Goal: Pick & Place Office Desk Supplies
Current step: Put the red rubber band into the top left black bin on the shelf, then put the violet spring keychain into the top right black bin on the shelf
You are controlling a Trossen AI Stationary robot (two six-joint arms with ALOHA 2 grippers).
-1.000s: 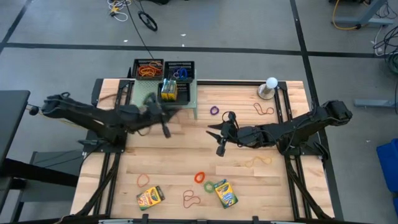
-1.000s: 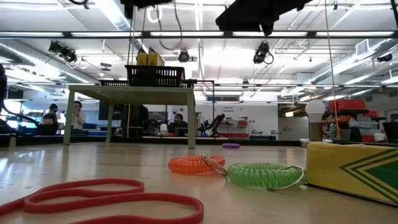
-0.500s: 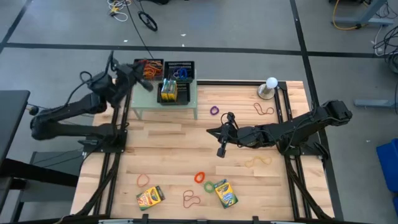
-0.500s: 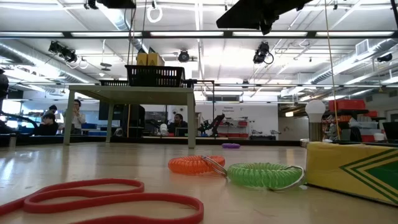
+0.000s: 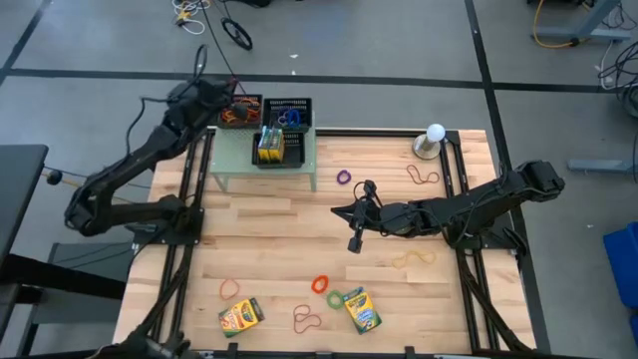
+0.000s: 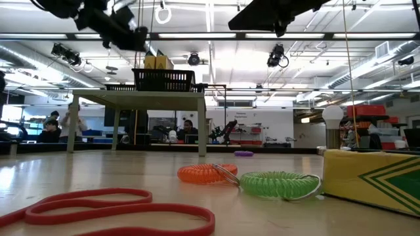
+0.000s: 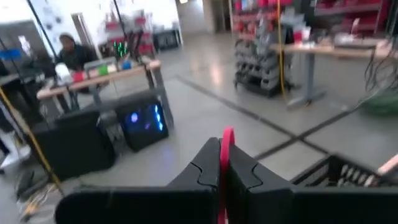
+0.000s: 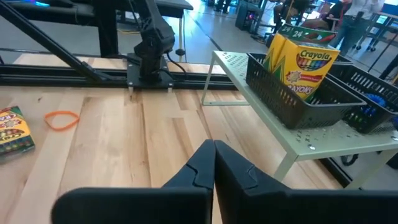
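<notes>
Grey concrete floor with black tape lines around the wooden table; ceiling lights bright, workbenches and people beyond.

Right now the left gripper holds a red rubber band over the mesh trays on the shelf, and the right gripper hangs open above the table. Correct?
Not quite: the right gripper is shut, fingers pressed together in the right wrist view. The rest stands: the left gripper pinches a red rubber band over the mesh trays.

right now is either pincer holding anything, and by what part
The left pincer, above the black mesh trays, pinches a thin red rubber-band loop by one strand. The right pincer is shut with nothing in it.
</notes>
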